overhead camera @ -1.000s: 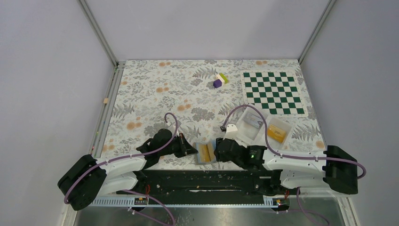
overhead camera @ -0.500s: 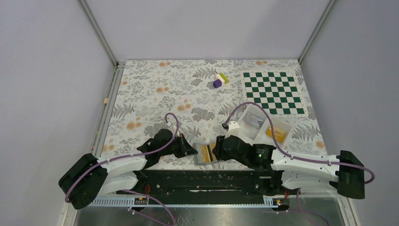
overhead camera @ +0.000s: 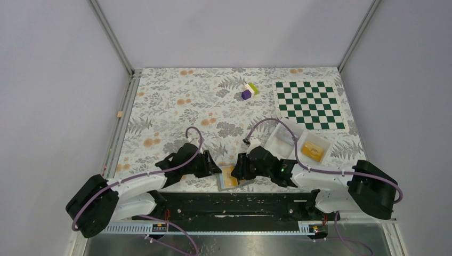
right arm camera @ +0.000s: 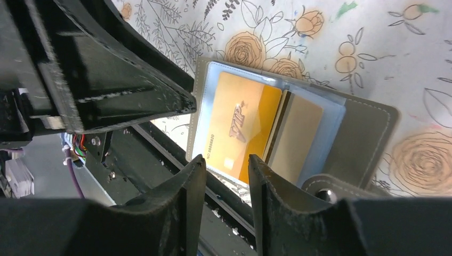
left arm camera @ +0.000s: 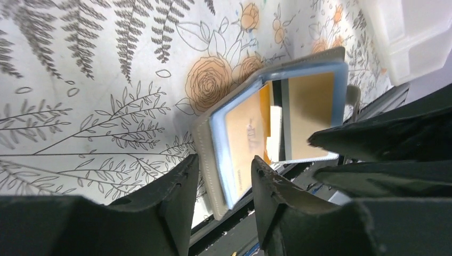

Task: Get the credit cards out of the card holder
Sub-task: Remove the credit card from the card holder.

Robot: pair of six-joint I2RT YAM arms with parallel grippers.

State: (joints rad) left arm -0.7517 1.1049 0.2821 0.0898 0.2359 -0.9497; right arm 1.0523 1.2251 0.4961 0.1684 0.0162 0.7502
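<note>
right now the card holder [overhead camera: 230, 177] lies spread open at the near edge of the floral table [overhead camera: 170, 106], between the two arms, grey side down and light blue panels up. it has cards in both panels: a gold card [right arm camera: 237, 125] with raised lettering sits under a clear sleeve in one, and a plainer tan card [right arm camera: 301, 136] sits in the other, with a dark edge showing along the fold between them. both wrist views show the lettering and the grey snap tab [right arm camera: 326, 193] at the holder's edge. the left gripper [left arm camera: 225, 162] has its fingers apart and clamps nothing, with the holder's grey corner showing in the gap. the right gripper [right arm camera: 226, 160] also stands parted and holds nothing, with the gold card's near edge between its fingers. from the left wrist the right arm's black fingers reach across the tan card's panel. only the overhead view shows inside the divided tray [overhead camera: 277, 149] to the right: a yellow-orange item [overhead camera: 312, 152] in one compartment and something pale in the other that i cannot make out. it also shows a green checkered mat [overhead camera: 311, 105] and a few small blocks [overhead camera: 249, 90] farther back.
</note>
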